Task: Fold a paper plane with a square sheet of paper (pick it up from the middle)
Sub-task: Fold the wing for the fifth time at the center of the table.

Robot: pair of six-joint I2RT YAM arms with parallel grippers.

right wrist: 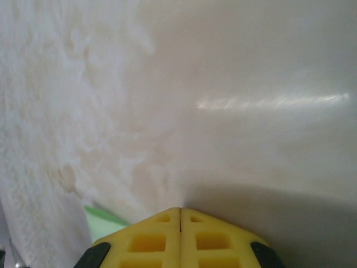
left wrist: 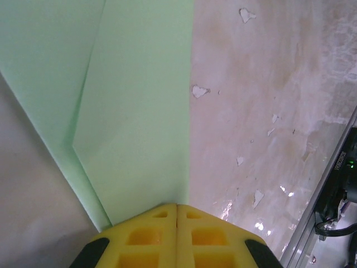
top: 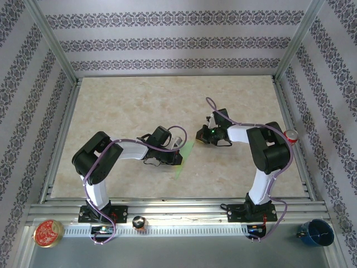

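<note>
The pale-green paper [top: 184, 158] lies near the table's middle as a slim, creased, folded strip, the paper plane. In the left wrist view the paper plane [left wrist: 134, 111] shows long diagonal creases, and its straight edge runs down into the seam of my yellow fingertips. My left gripper [top: 177, 157] [left wrist: 177, 205] is shut on the paper's middle stretch. My right gripper [top: 201, 135] [right wrist: 180, 209] is shut just right of the plane's far tip, low over the marble tabletop, with nothing seen between its fingers. A sliver of the green paper [right wrist: 103, 222] shows beside its left finger.
The marble-patterned table [top: 139, 106] is fenced by aluminium rails [top: 61, 139] and patterned walls. On the front ledge sit a red tin [top: 48, 233], a small dark object [top: 138, 223] and a blue cup [top: 317, 231].
</note>
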